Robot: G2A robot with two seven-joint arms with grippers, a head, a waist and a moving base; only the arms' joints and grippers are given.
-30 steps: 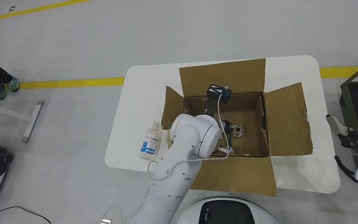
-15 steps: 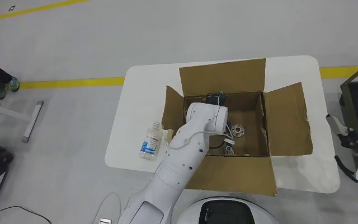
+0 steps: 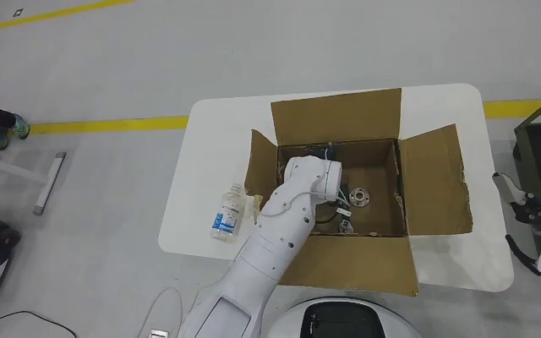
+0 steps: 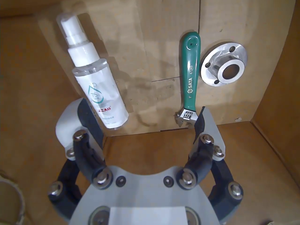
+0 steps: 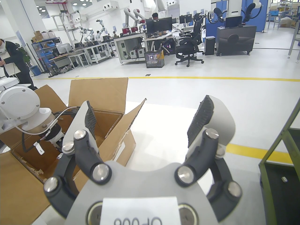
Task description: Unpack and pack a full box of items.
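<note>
Since a second ago the left arm [image 3: 292,211] has gone down into the box [image 3: 338,114]. From above, a bottle [image 3: 226,211] lies on the table [image 3: 211,127], left of the box. The left wrist view looks inside the box: the left gripper [image 4: 140,107] is wide open and empty above a spray bottle [image 4: 93,76], a wrench [image 4: 191,71] and a flange [image 4: 223,64] just beside it. The right gripper [image 5: 147,101] is wide open and empty, to the right of the box.

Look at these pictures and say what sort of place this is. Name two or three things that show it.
Probably a robotics lab in a large hall: robot arms stand on benches, monitors and office chairs fill the work area, and a yellow line marks the pale floor.
</note>
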